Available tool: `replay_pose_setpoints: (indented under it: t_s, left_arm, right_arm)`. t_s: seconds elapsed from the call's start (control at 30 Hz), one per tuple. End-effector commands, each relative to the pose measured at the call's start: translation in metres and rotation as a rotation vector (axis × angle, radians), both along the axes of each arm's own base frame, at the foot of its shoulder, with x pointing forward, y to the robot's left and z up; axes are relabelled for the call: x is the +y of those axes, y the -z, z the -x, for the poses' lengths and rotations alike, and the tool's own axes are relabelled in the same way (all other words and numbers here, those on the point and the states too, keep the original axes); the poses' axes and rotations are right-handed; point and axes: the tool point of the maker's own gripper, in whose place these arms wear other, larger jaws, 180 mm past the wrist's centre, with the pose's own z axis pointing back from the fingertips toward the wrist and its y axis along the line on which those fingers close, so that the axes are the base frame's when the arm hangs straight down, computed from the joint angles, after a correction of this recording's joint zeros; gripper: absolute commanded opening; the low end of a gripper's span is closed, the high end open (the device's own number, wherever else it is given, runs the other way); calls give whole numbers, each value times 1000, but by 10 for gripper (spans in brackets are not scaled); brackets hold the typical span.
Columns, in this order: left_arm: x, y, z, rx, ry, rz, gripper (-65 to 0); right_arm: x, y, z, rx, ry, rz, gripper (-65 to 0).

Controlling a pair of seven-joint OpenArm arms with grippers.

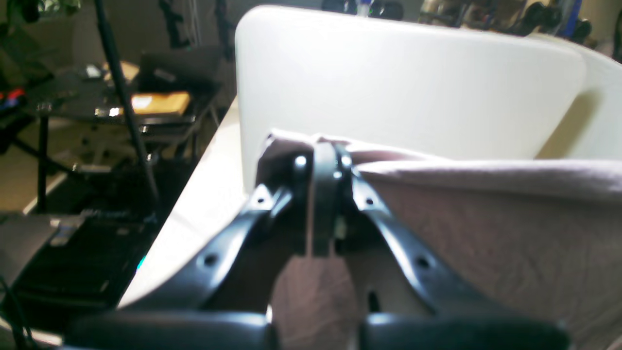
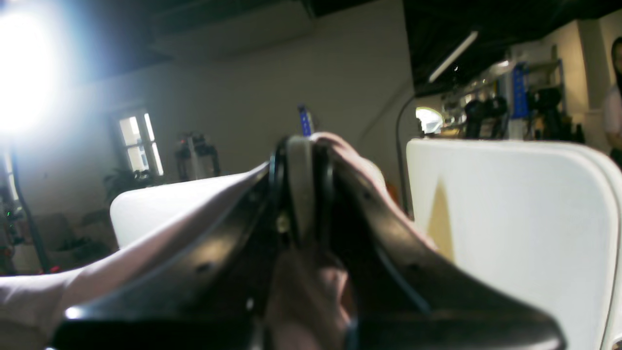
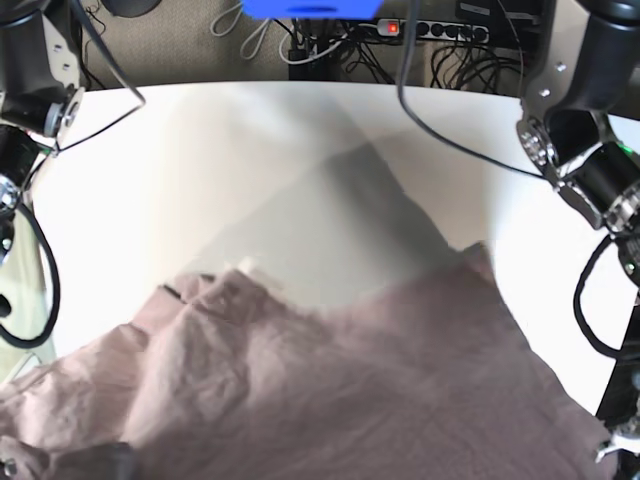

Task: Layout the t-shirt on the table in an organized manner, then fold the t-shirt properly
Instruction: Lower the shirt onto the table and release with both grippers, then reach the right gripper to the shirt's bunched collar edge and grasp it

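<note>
Left wrist view: left hand (image 1: 324, 160) clamped on the t-shirt (image 1: 486, 218) edge, cloth draping rightward above the table (image 1: 388, 87).

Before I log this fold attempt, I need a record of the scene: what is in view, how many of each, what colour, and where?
t-shirt: one, dusty mauve, held up by both hands above the near half of the table.
table: one, white, curved far edge, filling most of the base view.
power strip: one, dark with a red light, behind the table's far edge among cables.
left hand: one, black, shut on the t-shirt's edge.
right hand: one, black, shut on the t-shirt's edge.
</note>
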Motion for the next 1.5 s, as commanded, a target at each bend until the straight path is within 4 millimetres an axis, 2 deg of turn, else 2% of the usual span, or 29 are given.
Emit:
replay_pose_setpoints:
  t_s: [0.0,0.1,0.27,0.37,0.57,0.7,0.83,0.9,1.07,1.2,1.3,1.47]
  left_arm:
    - [2,-18,0,-58,-3,8,-649]
    - [3,-12,-5,-38,-1,21,-649]
    - [1,-14,-3,-48,3,21,-649]
    - [-2,-30,9,-95,-2,-18,-649]
    - [-16,-60,35,-194,-6,-89,-649]
    - [-19,-50,40,-179,-5,-105,-649]
    - [-20,-50,41,-179,-4,-111,-649]
    - [-20,-52,41,-185,-4,-111,-649]
    - [-20,-49,40,-176,-5,-110,-649]
    - [-17,-35,39,-140,-12,-107,-649]
    - [-16,-28,39,-120,-14,-109,-649]
    - [-11,3,41,-29,-24,-104,-649]
  right_arm:
    - [-3,-17,6,-61,7,1,-650]
    - [-4,-9,-1,-37,6,-6,-650]
    - [-10,12,-10,21,13,-23,-650]
    - [-8,9,-2,-4,14,-18,-650]
    - [0,-11,19,-94,13,21,-650]
    - [15,-14,36,-120,-7,58,-650]
    - [25,1,40,-95,-28,49,-650]
    - [27,21,39,-48,-36,31,-650]
    - [50,99,32,127,-93,-125,-650]
    - [95,164,24,314,-200,-183,-624]
    - [139,211,21,457,-304,-208,-563]
    - [220,293,21,712,-478,-225,-452]
